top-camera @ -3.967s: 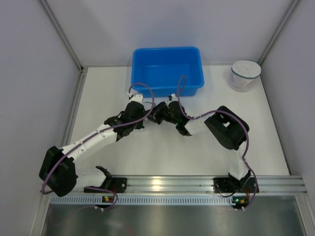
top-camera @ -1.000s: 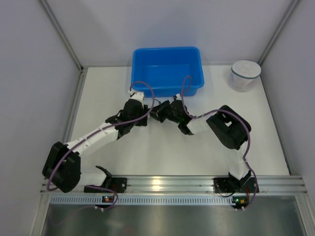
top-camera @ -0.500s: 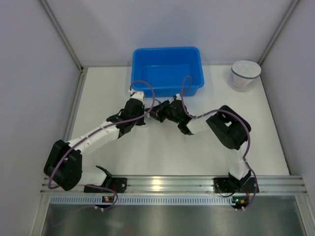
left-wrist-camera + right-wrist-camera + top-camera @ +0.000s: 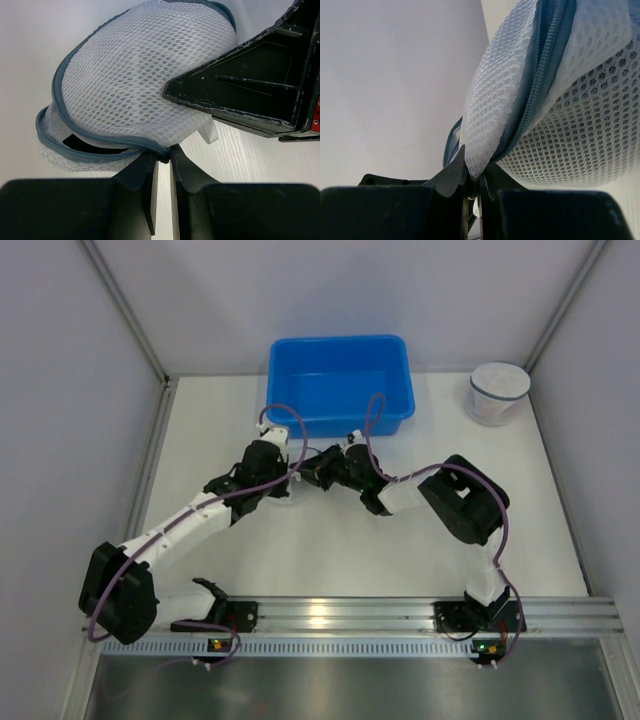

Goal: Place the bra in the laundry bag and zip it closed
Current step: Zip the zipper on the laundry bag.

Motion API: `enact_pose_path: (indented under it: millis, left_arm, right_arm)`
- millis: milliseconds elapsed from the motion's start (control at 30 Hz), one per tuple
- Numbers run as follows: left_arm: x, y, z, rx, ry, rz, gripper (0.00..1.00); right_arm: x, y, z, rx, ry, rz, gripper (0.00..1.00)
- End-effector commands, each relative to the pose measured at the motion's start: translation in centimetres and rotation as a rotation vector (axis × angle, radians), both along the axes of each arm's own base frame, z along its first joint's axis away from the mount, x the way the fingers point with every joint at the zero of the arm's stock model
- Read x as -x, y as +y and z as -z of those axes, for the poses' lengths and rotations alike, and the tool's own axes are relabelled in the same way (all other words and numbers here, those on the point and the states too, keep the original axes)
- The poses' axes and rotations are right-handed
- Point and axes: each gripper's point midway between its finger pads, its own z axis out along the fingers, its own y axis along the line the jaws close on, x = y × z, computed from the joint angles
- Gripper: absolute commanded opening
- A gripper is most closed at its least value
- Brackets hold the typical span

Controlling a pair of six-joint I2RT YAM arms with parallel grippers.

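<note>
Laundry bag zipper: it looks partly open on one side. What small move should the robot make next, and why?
Probably the left gripper should draw the zipper along the gaping stretch of the laundry bag. Its jaws pinch the zipper where the dark gap ends, and the right gripper clamps the bag's edge, bracing it.

White honeycomb-mesh laundry bag, grey-blue zipper trim; bright blue tub.

I can read no text, label, brand or number on any feed. The laundry bag, the blue bin at upper centre and the white tub at upper right show none.
</note>
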Motion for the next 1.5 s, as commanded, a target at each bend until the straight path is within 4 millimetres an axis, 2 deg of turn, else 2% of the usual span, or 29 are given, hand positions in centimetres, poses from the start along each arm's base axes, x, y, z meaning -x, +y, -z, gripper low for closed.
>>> enact_pose_path:
  millis: [0,167,367,567,700,833,900,1000,1033,1067,1100,1267,1433,1467]
  left_arm:
    - [0.4,0.4,-1.7,0.023,-0.04,0.066,0.0]
    - [2.9,-0.5,-1.6,0.082,-0.004,0.212,0.0]
    - [5.8,-1.4,-1.6,0.126,0.018,0.415,0.0]
    - [7.4,-2.8,-1.6,0.121,0.0,0.636,0.0]
    - [8.9,-3.2,-1.4,0.078,-0.069,0.822,0.0]
    - [9.5,-2.8,-1.1,0.007,-0.16,0.923,0.0]
    - [9.2,-2.7,-0.9,-0.009,-0.167,0.917,0.0]
    - [7.8,-3.0,-1.2,0.033,-0.135,0.816,0.0]
    - [7.4,-3.3,-1.7,0.051,-0.135,0.801,0.0]
    - [7.3,-3.5,-1.3,0.087,-0.091,0.761,0.0]
    - [6.6,-3.7,-1.8,0.105,-0.1,0.727,0.0]
    - [5.2,-4.4,-1.9,0.183,-0.061,0.616,0.0]
    - [4.6,-4.6,-2.0,0.205,-0.069,0.588,0.0]
    - [4.4,-4.7,-2.2,0.209,-0.077,0.582,0.0]
  right_arm:
    - [-1.2,-1.0,0.3,0.041,-0.056,0.047,0.0]
    - [-2.1,-2.0,0.9,0.076,-0.083,0.055,0.0]
    - [-2.8,-2.7,0.5,0.11,-0.139,0.03,0.0]
    - [-3.3,-3.1,-0.2,0.125,-0.179,0.024,0.0]
    - [-3.5,-3.3,-0.9,0.14,-0.218,-0.003,0.0]
    - [-3.8,-3.2,-2.0,0.133,-0.264,-0.028,0.0]
    - [-4.0,-2.9,-2.7,0.125,-0.283,-0.042,0.04]
    - [-3.4,-2.4,-4.0,0.097,-0.304,-0.088,0.29]
    - [-2.9,-2.3,-4.3,0.088,-0.308,-0.116,0.32]
    - [-2.5,-2.3,-4.6,0.084,-0.304,-0.128,0.36]
    - [-2.2,-2.4,-4.8,0.08,-0.301,-0.147,0.42]
    - [-0.9,-3.0,-4.2,0.097,-0.258,-0.226,0.5]
    - [0.8,-4.8,-3.2,0.158,-0.224,-0.274,0.51]
    - [1.0,-5.2,-3.5,0.173,-0.242,-0.281,0.52]
